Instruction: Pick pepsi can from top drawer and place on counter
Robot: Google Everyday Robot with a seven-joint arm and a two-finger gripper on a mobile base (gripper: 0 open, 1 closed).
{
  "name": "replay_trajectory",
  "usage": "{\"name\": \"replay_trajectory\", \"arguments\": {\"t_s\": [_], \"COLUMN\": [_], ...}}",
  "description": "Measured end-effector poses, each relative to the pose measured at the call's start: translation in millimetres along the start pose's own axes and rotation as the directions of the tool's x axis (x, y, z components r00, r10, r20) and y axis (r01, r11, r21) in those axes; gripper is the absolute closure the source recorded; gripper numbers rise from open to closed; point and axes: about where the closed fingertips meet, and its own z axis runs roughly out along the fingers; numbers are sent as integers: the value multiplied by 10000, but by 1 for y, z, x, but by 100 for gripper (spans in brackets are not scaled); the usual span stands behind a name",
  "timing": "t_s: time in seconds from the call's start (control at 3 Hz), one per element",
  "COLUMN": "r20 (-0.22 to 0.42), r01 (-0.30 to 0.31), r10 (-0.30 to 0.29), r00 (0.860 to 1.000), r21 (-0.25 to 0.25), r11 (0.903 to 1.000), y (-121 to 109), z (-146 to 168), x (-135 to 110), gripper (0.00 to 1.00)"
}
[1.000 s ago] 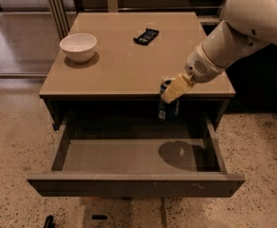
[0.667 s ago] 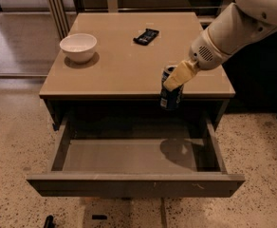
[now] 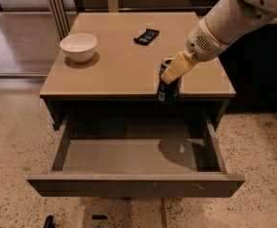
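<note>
The cream two-finger gripper (image 3: 169, 78) is closed around the small dark blue cylindrical pepsi can (image 3: 167, 93), holding it at the front edge of the smooth tan counter (image 3: 124, 56), above the open grey top drawer (image 3: 129, 185).

Speckled floor (image 3: 15, 141) is filling the lower frame, metal posts (image 3: 58, 8) standing upper left; tool (image 3: 170, 76) gripping pepsi can (image 3: 168, 94) centre-right.

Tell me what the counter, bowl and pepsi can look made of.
Counter: likely laminate, semi-gloss, with soft reflections. Bowl: white, smooth sheen, perhaps glazed ceramic or plastic. Pepsi can: probably thin metal, silver rim, printed blue wall; the hand grips it over the counter's front edge.
</note>
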Motion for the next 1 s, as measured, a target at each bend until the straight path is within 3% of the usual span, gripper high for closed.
{"name": "replay_trajectory", "arguments": {"t_s": [0.33,0.67,1.0], "r20": [80,311,443], "r01": [225,653,874], "r10": [-226,-662,-887], "r00": [9997,9973,9951], "r21": [173,287,304], "r11": [9996,9975,9957], "y": [-9,-24,-32], "z": [-5,9,22], "x": [-22,-48,-60], "gripper": [100,100,100]}}
